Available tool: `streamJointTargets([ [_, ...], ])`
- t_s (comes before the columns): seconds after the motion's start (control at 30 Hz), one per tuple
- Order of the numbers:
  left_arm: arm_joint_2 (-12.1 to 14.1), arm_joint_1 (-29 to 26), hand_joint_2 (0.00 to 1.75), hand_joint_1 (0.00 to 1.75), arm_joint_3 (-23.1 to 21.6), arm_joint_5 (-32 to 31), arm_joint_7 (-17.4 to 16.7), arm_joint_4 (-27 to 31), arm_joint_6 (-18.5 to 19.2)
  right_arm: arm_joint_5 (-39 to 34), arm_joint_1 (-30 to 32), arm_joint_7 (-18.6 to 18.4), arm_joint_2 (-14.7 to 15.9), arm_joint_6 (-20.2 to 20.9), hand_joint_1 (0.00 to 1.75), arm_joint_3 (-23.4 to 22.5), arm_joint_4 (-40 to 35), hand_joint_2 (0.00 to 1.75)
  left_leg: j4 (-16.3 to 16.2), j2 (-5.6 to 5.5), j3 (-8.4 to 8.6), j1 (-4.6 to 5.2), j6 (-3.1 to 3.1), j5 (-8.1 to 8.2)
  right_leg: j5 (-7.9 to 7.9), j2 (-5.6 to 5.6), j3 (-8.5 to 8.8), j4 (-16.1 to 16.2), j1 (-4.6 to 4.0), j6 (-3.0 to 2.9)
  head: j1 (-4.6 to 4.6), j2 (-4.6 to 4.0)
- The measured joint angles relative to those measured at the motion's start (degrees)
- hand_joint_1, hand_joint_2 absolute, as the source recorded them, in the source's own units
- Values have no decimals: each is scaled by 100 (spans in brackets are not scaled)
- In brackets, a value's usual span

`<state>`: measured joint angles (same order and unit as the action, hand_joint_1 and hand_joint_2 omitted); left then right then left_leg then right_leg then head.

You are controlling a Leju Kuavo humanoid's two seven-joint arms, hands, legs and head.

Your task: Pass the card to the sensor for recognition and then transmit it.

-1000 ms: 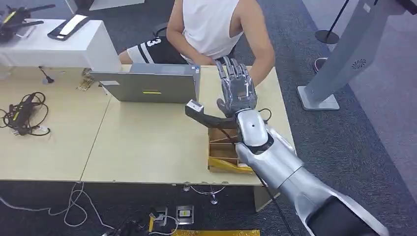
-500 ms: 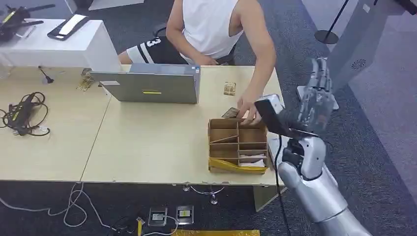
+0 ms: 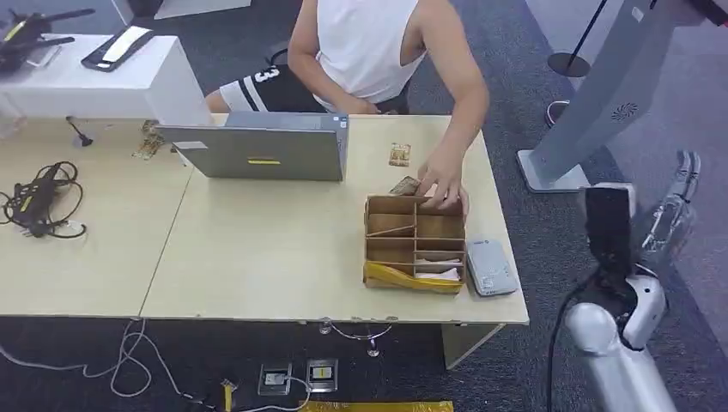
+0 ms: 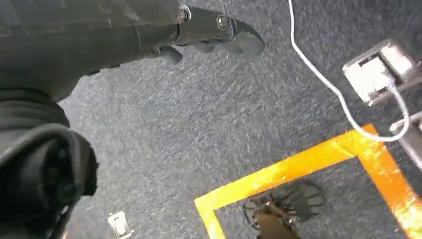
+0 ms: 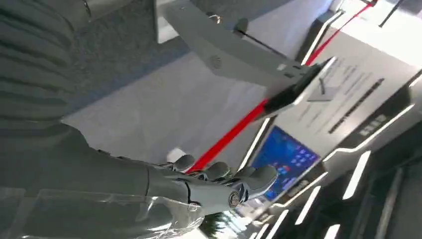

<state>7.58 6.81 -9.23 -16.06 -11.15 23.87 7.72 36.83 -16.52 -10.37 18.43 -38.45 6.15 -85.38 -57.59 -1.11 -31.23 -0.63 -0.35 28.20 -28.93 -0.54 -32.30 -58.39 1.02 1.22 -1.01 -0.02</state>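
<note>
A small brownish card (image 3: 399, 154) lies on the wooden table (image 3: 257, 249), behind a divided cardboard box (image 3: 369, 249). A second card (image 3: 403, 184) sits at the box's back edge, under a person's hand (image 3: 442, 184). The grey sensor (image 3: 491, 268) lies flat just right of the box, near the table's front corner. My right hand (image 3: 674, 206) is raised beyond the table's right edge, over the carpet; its fingers (image 5: 214, 186) are stretched out and hold nothing. My left hand (image 4: 214, 30) hangs over the grey carpet with nothing in it.
A grey laptop (image 3: 257, 150) stands at the back of the table, and a person in a white top (image 3: 369, 43) sits behind it. A grey kiosk stand (image 3: 592, 103) rises to the right. Black cables (image 3: 39, 202) lie at the far left, and orange floor tape (image 4: 298, 169) marks the carpet.
My right arm has swung from over the cardboard box out past the table's right edge, uncovering the sensor. The person's hand has reached down to the box's back edge.
</note>
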Motion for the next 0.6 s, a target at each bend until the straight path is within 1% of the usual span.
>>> streamJointTargets([
  [0.03,-28,-8,0,0,190,-75,86,-9,0,-167,62,115,-26,0,0,-273,123,175,0,0,0,1,1,1,0,0,0,1,1,0,0,0],
  [0.07,-59,-19,0,0,415,-159,266,-13,0,-457,121,195,-46,2,0,-509,270,0,0,0,-1,1,2,2,0,1,1,1,2,0,-2,0],
  [0.1,-83,-30,0,0,579,-193,397,-13,2,-754,150,235,-57,2,0,-684,443,0,0,0,-1,1,2,2,-1,0,1,2,2,0,-2,0],
  [0.17,-159,-54,0,0,1165,-173,874,-22,6,-1444,189,354,-79,2,0,-1024,1066,0,1,2,-1,2,2,4,-1,0,1,2,2,0,0,0],
  [0.2,-188,-57,0,0,1469,-213,1033,-37,7,-1739,199,377,-83,2,0,-1143,1436,0,2,3,-1,2,1,6,-1,0,1,2,1,0,0,0],
  [0.27,-260,-92,0,0,2122,-398,1177,-83,4,-2259,218,394,-94,2,0,-1282,2287,0,2,3,2,1,0,6,-2,0,0,2,-1,-1,0,0],
  [0.33,-321,-153,0,0,2701,-459,1443,-164,4,-2468,313,492,-112,2,0,-1330,3333,0,2,-2,-5,0,1,7,-4,4,-4,2,-1,-3,7,0],
  [0.4,-376,-183,0,0,3167,-424,1622,-293,4,-2359,421,324,-153,13,0,-1343,4203,0,2,-20,-20,-2,1,6,-8,25,-17,2,-5,-7,2,0],
  [0.47,-413,-183,0,0,3499,-324,1740,-424,4,-2293,553,-7,-243,153,0,-1341,4937,0,4,-33,-32,-8,0,6,-13,43,-21,1,-10,-14,0,0],
  [0.53,-446,-168,0,0,3782,-199,1832,-553,4,-2285,720,-390,-367,388,0,-1341,5499,0,5,-35,-31,-12,-1,7,-19,45,-22,1,-15,-21,-2,0],
  [0.6,-476,-146,0,0,3986,-109,1860,-682,4,-2208,894,-589,-486,546,0,-1319,5901,0,6,-35,-32,-13,-7,12,-23,46,-21,0,-15,-23,4,0],
])
